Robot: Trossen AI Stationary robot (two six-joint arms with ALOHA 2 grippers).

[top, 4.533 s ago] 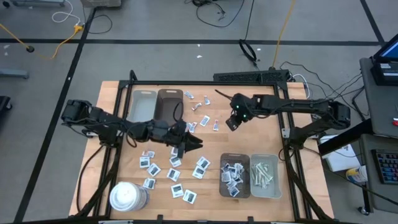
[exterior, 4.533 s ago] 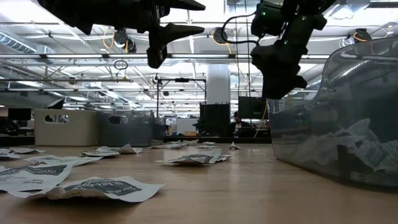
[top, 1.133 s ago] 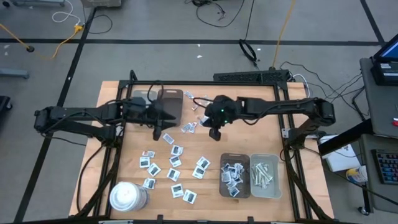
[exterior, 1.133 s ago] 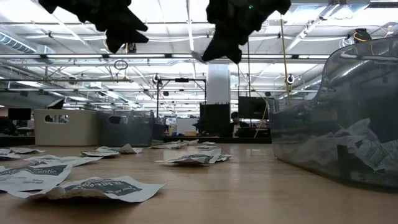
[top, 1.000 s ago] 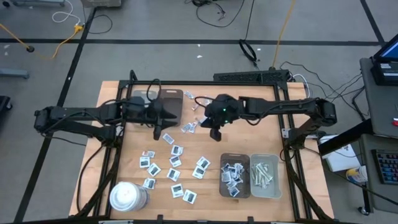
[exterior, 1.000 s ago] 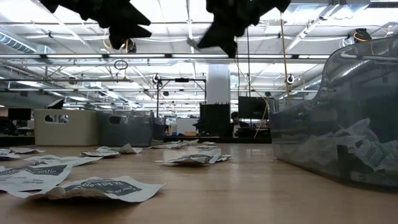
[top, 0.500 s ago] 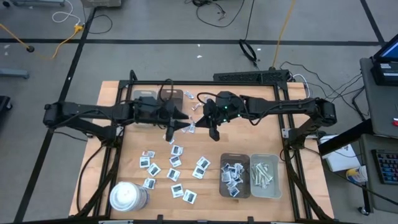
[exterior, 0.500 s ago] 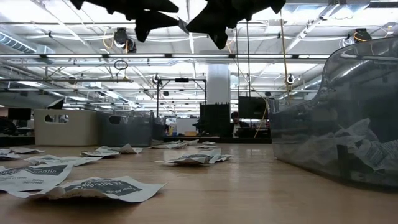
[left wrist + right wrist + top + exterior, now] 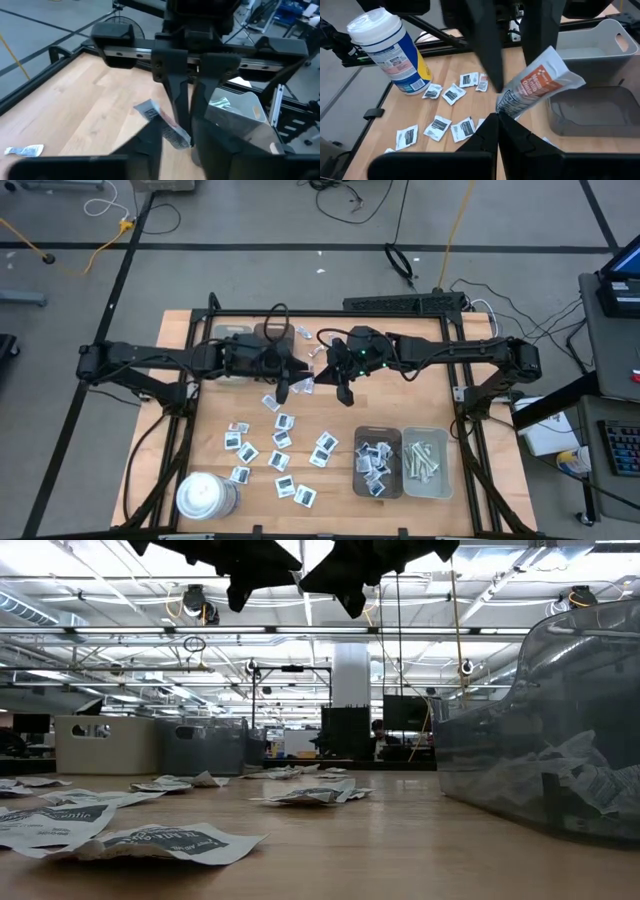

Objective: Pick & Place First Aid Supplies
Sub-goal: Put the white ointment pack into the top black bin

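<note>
High over the middle of the table, my right gripper is shut on a first aid packet, white with orange and dark print. My left gripper faces it from the table's left and is open, one finger on each side of the packet. Several small white packets lie flat on the wood below. In the low view both grippers show only as dark shapes at the top edge. My right gripper pinches the packet's near end between its two shut fingers, slanting down from the table's right. The packet is lifted clear and sticks out past the fingertips toward my left gripper. My left gripper's fingers flank the packet; I cannot tell whether they touch it.
A grey tray and a brown tray stand at the far left, partly under my left arm. Two more trays with supplies sit near right. A white cylinder stands at the near left corner.
My left gripper has risen and moved a little, so that its fingers now flank the packet. My right gripper has come up and across to my left gripper with the packet and tipped a lot.
</note>
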